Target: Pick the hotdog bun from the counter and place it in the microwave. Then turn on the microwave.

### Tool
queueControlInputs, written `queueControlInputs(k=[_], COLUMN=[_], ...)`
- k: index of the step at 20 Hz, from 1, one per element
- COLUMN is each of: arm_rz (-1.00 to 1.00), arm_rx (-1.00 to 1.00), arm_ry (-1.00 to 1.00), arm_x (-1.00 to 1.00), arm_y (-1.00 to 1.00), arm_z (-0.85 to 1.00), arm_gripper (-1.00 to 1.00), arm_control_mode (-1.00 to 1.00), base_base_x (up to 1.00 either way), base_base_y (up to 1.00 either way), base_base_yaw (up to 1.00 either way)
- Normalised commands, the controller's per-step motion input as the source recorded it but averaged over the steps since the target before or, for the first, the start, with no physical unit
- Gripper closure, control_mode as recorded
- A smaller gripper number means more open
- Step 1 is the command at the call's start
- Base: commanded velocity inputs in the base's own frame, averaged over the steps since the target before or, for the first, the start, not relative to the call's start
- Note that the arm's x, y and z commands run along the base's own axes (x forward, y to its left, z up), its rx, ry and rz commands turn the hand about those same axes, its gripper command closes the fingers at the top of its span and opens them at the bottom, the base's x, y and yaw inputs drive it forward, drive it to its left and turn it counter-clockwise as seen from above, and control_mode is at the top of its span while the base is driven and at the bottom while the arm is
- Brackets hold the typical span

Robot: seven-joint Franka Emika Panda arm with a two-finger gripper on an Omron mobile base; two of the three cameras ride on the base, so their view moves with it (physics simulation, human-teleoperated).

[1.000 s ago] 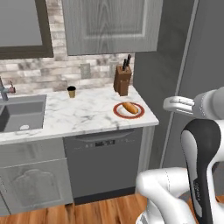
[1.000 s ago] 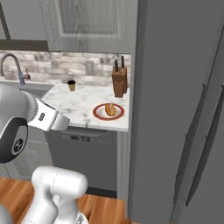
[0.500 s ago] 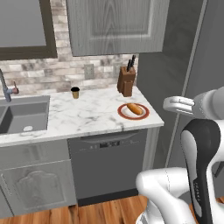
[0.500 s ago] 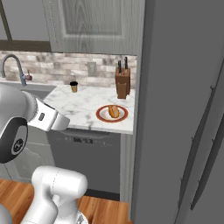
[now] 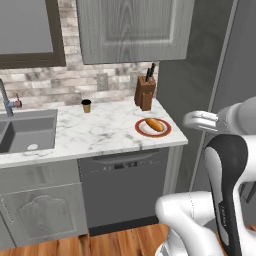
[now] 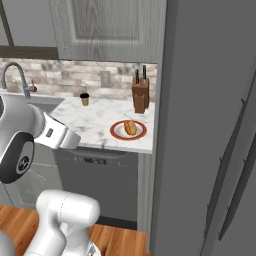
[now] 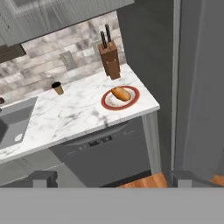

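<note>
In the left base view we see the hotdog bun (image 5: pixel 154 124) a little right of the centre of the frame, lying on a round plate (image 5: pixel 141 130) with a red rim. The plate stands on the counter (image 5: pixel 95 130), near its right end and close to the front edge. Behind the plate, at the backsplash, there is a wooden knife block (image 5: pixel 144 93), and further left a small dark cup (image 5: pixel 86 105). The sink (image 5: pixel 27 131) takes the left edge of this frame, with the faucet (image 5: pixel 6 100) behind it.

In the right base view the bun (image 6: pixel 130 127) is just left of the centre, beside the tall grey fridge (image 6: pixel 210 125) that covers the right half.

In the hand view the bun (image 7: pixel 121 93) is above the centre. The gripper (image 7: pixel 112 178) is at the bottom of this frame; its two fingertips (image 7: pixel 42 178) stand far apart, fully spread, and hold nothing. It is well apart from the bun. Below the counter we see a dark dishwasher front (image 7: pixel 105 148).
</note>
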Motion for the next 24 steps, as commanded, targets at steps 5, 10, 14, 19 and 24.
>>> queueControlInputs(k=[5, 10, 14, 19, 24], arm_rz=[0.02, 0.05, 0.09, 0.08, 0.05], arm_rx=[-0.01, 0.00, 0.00, -0.02, -0.03], arm_ry=[0.11, 0.10, 0.13, 0.10, 0.07], arm_x=[0.05, 0.33, 0.49, 0.49, 0.43], arm_y=[0.10, 0.05, 0.01, 0.04, 0.05], arm_z=[-0.16, -0.18, -0.13, -0.16, -0.18], arm_gripper=[-1.00, -1.00, -1.00, -1.00, -1.00], arm_control_mode=[-1.00, -1.00, -1.00, -1.00, -1.00], base_base_x=[0.00, 0.00, 0.00, 0.00, 0.00], base_base_y=[0.00, 0.00, 0.00, 0.00, 0.00], base_base_yaw=[0.00, 0.00, 0.00, 0.00, 0.00])
